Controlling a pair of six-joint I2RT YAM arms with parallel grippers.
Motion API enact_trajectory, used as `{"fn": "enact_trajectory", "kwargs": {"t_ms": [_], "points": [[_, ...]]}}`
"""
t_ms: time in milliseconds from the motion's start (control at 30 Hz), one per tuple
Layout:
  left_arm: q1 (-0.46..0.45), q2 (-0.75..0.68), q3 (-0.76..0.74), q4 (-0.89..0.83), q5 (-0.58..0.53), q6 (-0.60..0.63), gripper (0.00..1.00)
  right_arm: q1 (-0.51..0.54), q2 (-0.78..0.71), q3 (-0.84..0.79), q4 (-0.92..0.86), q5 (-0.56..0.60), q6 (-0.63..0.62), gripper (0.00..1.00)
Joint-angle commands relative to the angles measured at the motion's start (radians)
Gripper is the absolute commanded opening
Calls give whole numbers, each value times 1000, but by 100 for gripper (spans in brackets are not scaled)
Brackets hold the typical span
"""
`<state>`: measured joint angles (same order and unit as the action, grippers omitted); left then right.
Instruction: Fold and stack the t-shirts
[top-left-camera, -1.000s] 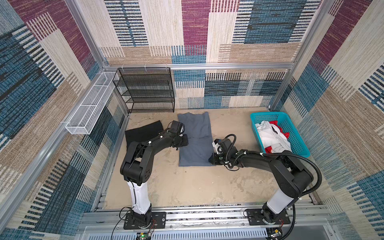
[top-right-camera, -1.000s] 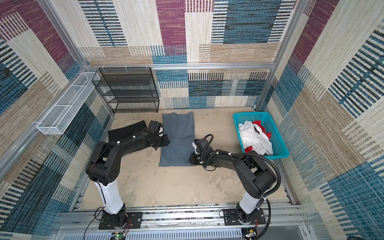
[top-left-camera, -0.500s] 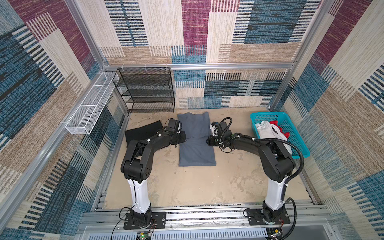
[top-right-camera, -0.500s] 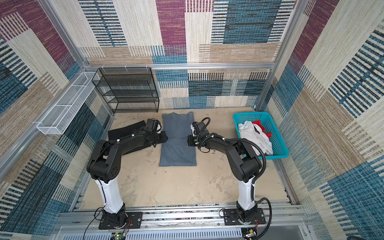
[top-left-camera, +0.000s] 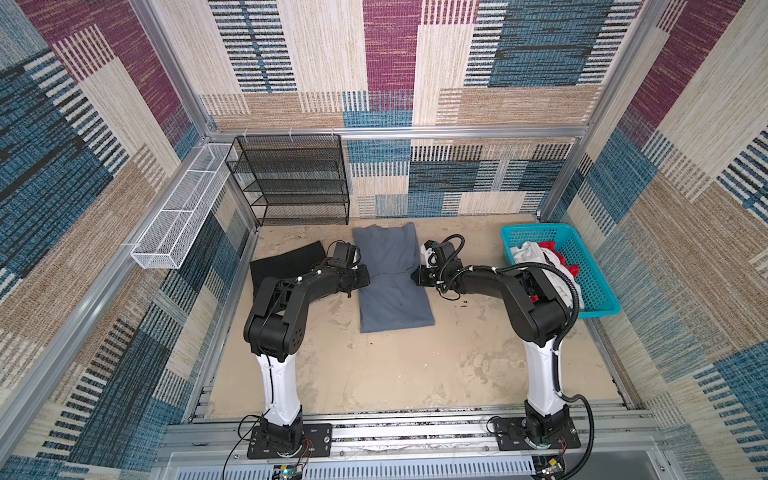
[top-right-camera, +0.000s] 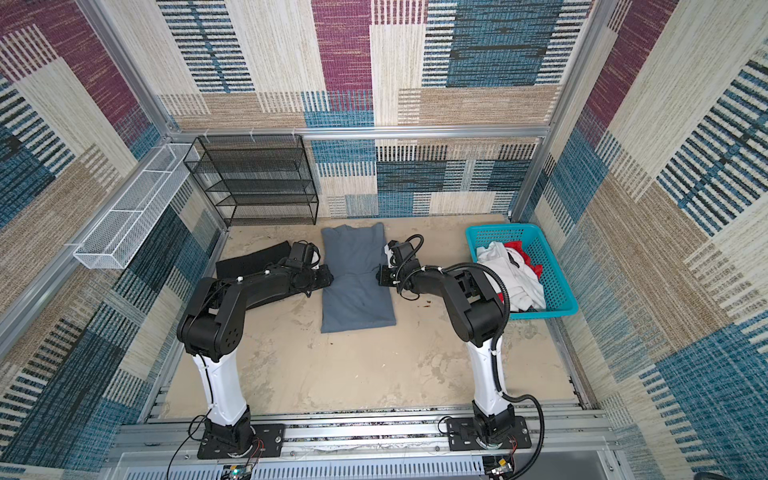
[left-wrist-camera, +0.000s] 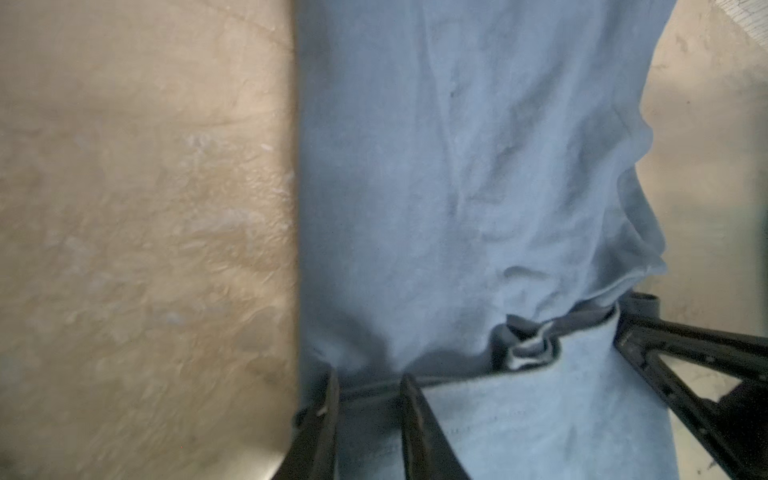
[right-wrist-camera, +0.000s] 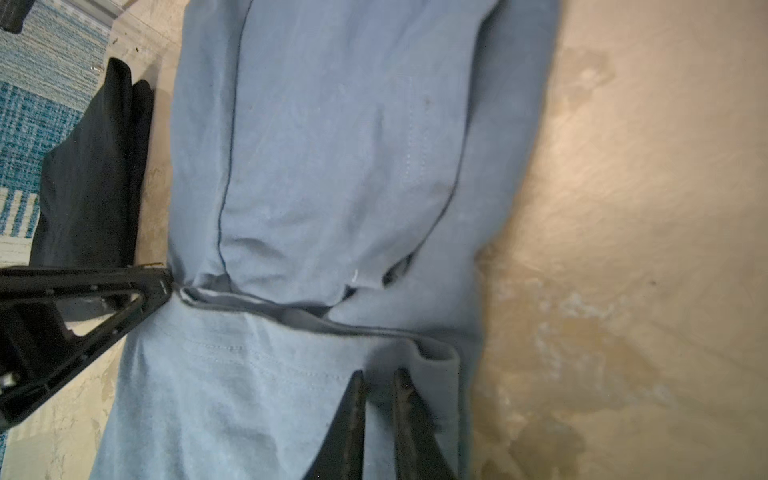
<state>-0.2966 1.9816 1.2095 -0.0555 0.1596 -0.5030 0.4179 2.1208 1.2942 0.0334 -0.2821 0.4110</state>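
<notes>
**Blue-grey t-shirt (top-left-camera: 392, 286) pinched at mid-length from both sides**

The shirt lies in the middle of the surface (top-left-camera: 395, 374), already narrowed to a long strip. Its long axis runs from the robot's side toward the back wall. The left hand (left-wrist-camera: 368, 380) and the right hand (right-wrist-camera: 378, 376) face each other across the short axis. Each is at a long edge about halfway along, so neither arm is nearer. As far as the wrist views show, each hand's fingers are pressed nearly together on a lip of the shirt's edge. The coming fold likely turns on this: one half must travel along the long axis over the other. The black t-shirt (top-left-camera: 286, 266) lies folded just beside the left arm. A white t-shirt (top-left-camera: 530, 253) and a red t-shirt (top-left-camera: 561, 255) sit in the turquoise basket (top-left-camera: 598, 307).
</notes>
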Motion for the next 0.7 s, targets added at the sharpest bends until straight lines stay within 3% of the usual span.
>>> {"fn": "enact_trajectory", "kwargs": {"t_ms": [0, 300, 467, 667], "points": [[6, -11, -39, -53, -55, -35, 28, -8, 3, -28, -159, 127, 18, 17], [24, -1, -1, -44, -20, 47, 29, -8, -71, -76, -116, 78, 4, 19], [22, -118, -46, -17, 27, 78, 31, -8, -190, -131, -99, 73, -16, 23], [-33, -291, -180, -78, 66, -19, 31, -7, -340, -259, -106, 0, 1, 24]]}}
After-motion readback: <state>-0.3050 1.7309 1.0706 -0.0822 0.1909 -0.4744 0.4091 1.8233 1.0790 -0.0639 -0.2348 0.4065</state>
